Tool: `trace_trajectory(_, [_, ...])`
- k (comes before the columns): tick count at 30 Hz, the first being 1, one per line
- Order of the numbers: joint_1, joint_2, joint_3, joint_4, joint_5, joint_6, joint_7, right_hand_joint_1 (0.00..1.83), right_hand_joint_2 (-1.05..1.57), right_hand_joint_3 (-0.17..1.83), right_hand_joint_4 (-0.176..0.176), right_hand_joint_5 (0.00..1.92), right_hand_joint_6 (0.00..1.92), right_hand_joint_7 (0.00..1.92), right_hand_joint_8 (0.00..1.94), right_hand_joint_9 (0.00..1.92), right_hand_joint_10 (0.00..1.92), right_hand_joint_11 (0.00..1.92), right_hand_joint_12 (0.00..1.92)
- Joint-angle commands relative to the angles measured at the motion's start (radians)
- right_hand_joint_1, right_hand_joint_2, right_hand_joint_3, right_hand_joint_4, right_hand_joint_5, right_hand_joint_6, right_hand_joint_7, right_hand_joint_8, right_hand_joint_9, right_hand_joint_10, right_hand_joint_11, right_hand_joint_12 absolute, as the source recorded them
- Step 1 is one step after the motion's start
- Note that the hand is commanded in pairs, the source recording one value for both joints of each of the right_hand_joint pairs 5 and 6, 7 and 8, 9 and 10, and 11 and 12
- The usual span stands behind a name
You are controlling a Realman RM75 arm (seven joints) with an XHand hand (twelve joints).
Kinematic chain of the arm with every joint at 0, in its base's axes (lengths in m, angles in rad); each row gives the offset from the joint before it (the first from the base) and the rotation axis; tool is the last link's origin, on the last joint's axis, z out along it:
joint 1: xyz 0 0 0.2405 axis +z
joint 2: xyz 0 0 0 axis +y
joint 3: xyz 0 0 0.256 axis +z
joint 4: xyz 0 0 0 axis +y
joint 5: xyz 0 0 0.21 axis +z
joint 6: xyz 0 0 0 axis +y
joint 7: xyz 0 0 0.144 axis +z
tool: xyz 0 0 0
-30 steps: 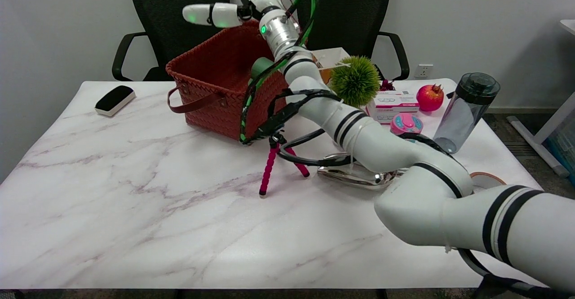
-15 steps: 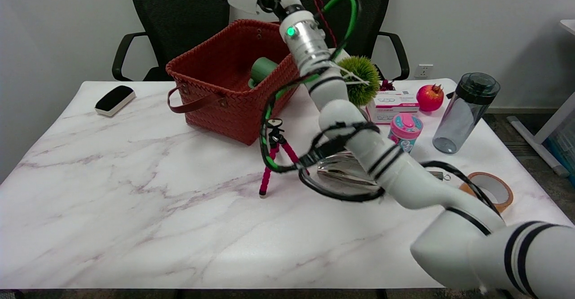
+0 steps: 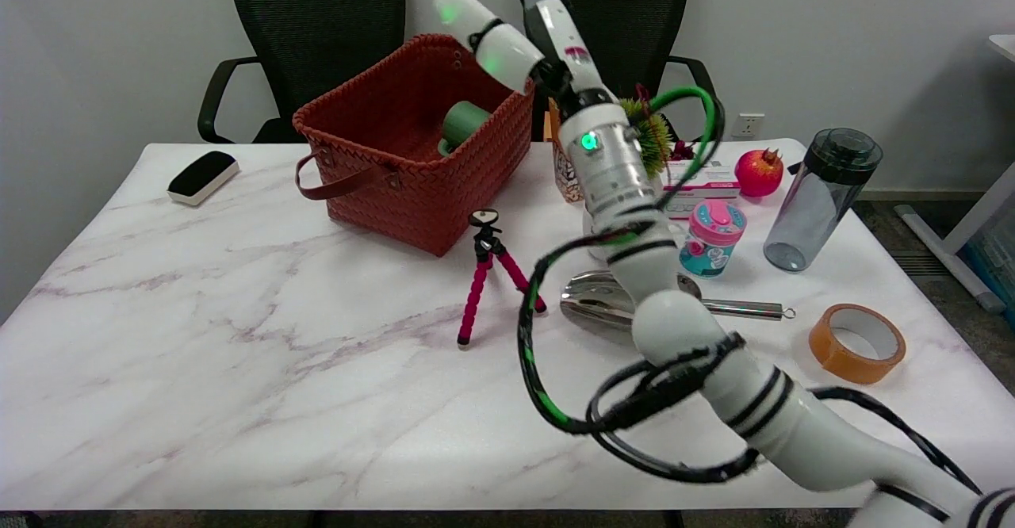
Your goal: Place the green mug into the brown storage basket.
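Note:
The green mug [image 3: 462, 124] lies on its side inside the brown woven storage basket [image 3: 381, 187], near its right wall. My right hand [image 3: 559, 28] is raised in the air to the right of the basket, above its far right corner. It holds nothing and touches neither mug nor basket. One white finger [image 3: 484, 36] sticks out to the left toward the basket rim; the other fingertips are cut off by the picture's top edge.
A pink tripod [image 3: 485, 277] stands just in front of the basket. Under my forearm lie a metal ladle [image 3: 591, 306], a pink-lidded cup [image 3: 711, 237], a small box [image 3: 710, 183] and a green spiky ball [image 3: 652, 133]. Right of these are a pomegranate [image 3: 757, 171], a bottle [image 3: 821, 195] and a tape roll [image 3: 856, 342].
My right arm has swung right and away from over the basket, the hand lifting clear. The green mug stays in the basket.

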Motion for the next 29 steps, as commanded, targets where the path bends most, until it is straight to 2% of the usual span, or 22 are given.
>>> trace_trajectory(1, [-0.363,0.131,-0.078,0.221,-0.126,0.366,0.172,0.28,1.52,-0.17,0.0,0.0,0.0,0.0,0.0,0.0,0.0,0.0,0.0])
trace_trajectory(9, [-0.38,0.171,-0.167,0.173,-0.165,0.521,0.254,0.29,1.56,-0.17,0.0,0.0,0.0,0.0,0.0,0.0,0.0,0.0,0.0])
trace_trajectory(17, [-0.38,0.181,-0.173,0.167,-0.171,0.543,0.288,0.27,1.25,-0.17,0.0,0.0,0.0,0.0,0.0,0.0,0.0,0.0,0.0])
trace_trajectory(23, [-0.38,0.181,-0.179,0.134,-0.183,0.544,0.437,0.26,1.21,-0.17,0.0,0.0,0.0,0.0,0.0,0.0,0.0,0.0,0.0])
trace_trajectory(29, [-0.38,0.181,-0.177,0.105,-0.207,0.572,0.51,0.25,1.22,-0.17,0.0,0.0,0.0,0.0,0.0,0.0,0.0,0.0,0.0])
